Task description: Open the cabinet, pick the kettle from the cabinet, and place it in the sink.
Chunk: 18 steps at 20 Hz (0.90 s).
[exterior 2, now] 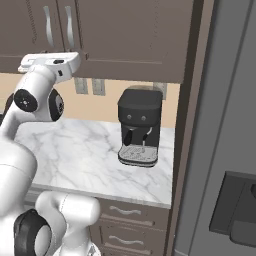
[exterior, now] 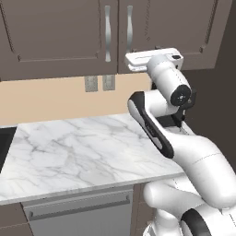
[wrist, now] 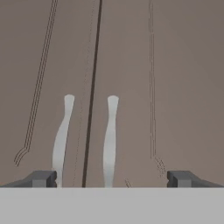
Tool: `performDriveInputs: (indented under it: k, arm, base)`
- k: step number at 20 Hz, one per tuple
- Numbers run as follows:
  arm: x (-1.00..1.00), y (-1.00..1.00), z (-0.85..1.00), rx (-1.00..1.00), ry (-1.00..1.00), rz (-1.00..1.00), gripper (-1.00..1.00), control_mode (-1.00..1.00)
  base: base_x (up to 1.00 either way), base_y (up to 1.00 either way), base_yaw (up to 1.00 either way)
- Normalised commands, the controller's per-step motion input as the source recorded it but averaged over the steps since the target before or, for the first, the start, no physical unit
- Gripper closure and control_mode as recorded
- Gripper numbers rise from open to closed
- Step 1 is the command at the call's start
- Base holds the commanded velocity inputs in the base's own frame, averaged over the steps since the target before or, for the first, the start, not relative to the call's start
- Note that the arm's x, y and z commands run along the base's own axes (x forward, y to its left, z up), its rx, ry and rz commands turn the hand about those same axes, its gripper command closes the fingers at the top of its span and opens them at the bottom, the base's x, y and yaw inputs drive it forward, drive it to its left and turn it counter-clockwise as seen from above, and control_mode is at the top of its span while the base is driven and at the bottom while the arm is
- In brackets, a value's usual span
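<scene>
Currently, by size:
cabinet (exterior: 60, 32): dark brown wall unit over the counter, both doors shut. Seam between the doors runs vertically, up the middle of the hand view.
counter (exterior: 78, 147): white marble slab under the cabinet, tan backsplash behind it with three outlets (exterior: 99, 83).
arm (exterior: 184, 152): white, folded up from the lower right in the left base view; wrist raised to the level of the cabinet's bottom rail.
sink (exterior: 4, 143): just a black sliver at the left edge of the left base view, well apart from the hand.
coffee machine (exterior 2: 140, 127): black, standing on the counter's right end against the backsplash, well to the right of the hand in the right base view.
drawer front (exterior: 78, 212): grey, horizontal bar handle, below the counter edge.
handles (wrist: 110, 140): two curved silver pulls, one each side of the seam. In the hand view both sit between the fingertips, nearer the left one; the left pull's foot is just beside the left fingertip.
gripper (wrist: 111, 178): jaws spread fully wide, nothing between them, nothing touched. Points straight at the door fronts, near the lower ends of the pulls; a gap to the doors shows in the base views.
fingertips (wrist: 41, 178): dark, low in the hand view, level with each other.
kettle: can't see it; cabinet doors shut.
</scene>
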Motion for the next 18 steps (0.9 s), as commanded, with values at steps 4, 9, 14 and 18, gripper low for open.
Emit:
performDriveInputs:
  k: [4,9,14,18]
  arm:
    - [0.32,0.08,0.00,0.00,0.00,0.00,-1.00,-1.00]
    - [0.32,0.09,0.00,0.00,0.00,0.00,-1.00,-1.00]
    - [0.33,0.09,0.00,0.00,0.00,0.00,-1.00,-1.00]
    - [0.33,0.03,0.00,0.00,0.00,0.00,-1.00,-1.00]
  base:
    - [0.00,0.00,0.00]
    - [0.00,0.00,0.00]
    - [0.00,0.00,0.00]
    - [0.00,0.00,0.00]
